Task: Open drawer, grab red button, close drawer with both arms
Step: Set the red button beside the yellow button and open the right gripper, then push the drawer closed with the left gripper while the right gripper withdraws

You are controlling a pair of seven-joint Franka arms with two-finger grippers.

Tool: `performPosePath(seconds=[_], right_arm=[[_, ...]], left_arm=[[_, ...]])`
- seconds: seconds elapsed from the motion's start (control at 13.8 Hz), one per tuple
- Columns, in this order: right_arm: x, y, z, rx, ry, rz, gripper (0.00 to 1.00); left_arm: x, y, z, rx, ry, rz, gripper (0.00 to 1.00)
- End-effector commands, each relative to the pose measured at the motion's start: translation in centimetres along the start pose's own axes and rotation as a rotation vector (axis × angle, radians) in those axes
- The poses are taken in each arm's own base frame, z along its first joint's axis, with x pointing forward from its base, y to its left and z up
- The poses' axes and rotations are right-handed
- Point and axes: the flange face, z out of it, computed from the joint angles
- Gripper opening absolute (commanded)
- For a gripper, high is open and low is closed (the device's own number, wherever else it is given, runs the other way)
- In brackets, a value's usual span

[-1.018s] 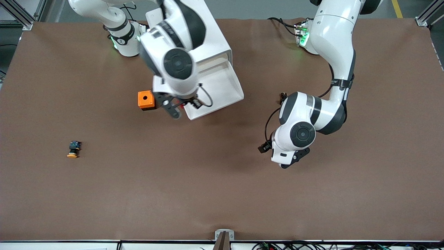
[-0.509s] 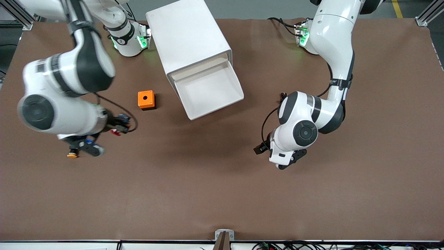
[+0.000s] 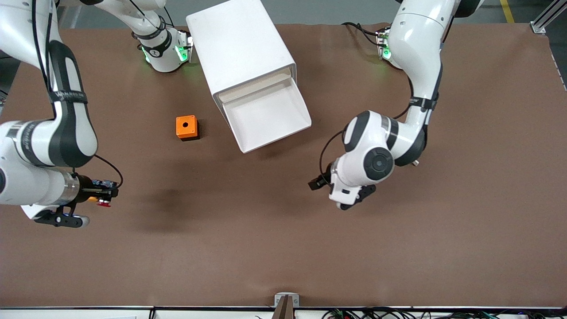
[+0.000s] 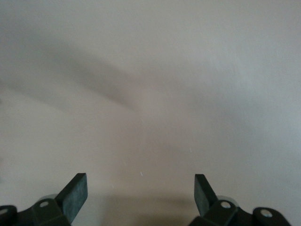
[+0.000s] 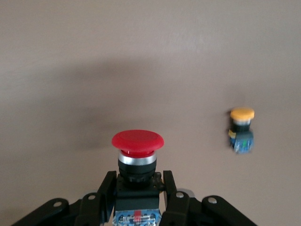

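My right gripper (image 3: 98, 195) is shut on the red-capped button (image 3: 104, 203) and holds it above the table at the right arm's end. In the right wrist view the fingers (image 5: 106, 190) clamp its black body, with the red cap (image 5: 137, 140) pointing away from the gripper (image 5: 136, 188). The white cabinet (image 3: 241, 48) stands near the arms' bases, and its drawer (image 3: 301, 106) is pulled open and looks empty. My left gripper (image 3: 354, 198) is open and empty above bare table, toward the left arm's end from the drawer. Its fingers (image 4: 75, 193) stand wide apart.
A yellow-orange capped button (image 5: 241, 129) lies on the table by the right gripper, mostly hidden under it in the front view (image 3: 92, 199). An orange box with a round hole (image 3: 186, 127) sits beside the drawer toward the right arm's end.
My right arm has swung from the drawer's front to the right arm's end of the table, carrying the red button. My left arm has shifted slightly toward the table's middle.
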Motion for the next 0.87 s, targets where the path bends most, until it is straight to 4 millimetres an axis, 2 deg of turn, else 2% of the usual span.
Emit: performPosePath(seconds=[0.0,0.15,0.36,0.44,0.58,0.8], right_arm=[[1.4,1.4,3.2,-0.023,0.028,-0.057,0.11],[1.3,1.6,6.9,-0.052,0.049,-0.081,0.11],[-0.5,1.9,11.5,-0.067,0.087,-0.121,0.12],[-1.1,1.9,12.8,-0.068,0.079,-0.139,0.12],[-2.2,2.7,14.8,-0.064,0.039,-0.155,0.15],[-3.1,4.2,16.3,-0.057,0.005,-0.166,0.15]], left_arm=[[-4.9,2.0,1.0,0.018,-0.011,0.052,1.00],[-6.9,2.9,2.6,0.043,-0.014,0.084,1.00],[-10.2,4.0,4.9,0.073,-0.026,0.128,1.00],[-12.0,4.5,5.7,0.084,-0.030,0.153,1.00],[-14.7,5.3,6.5,0.095,-0.035,0.183,1.00],[-19.9,6.3,7.5,0.118,-0.066,0.210,1.00]])
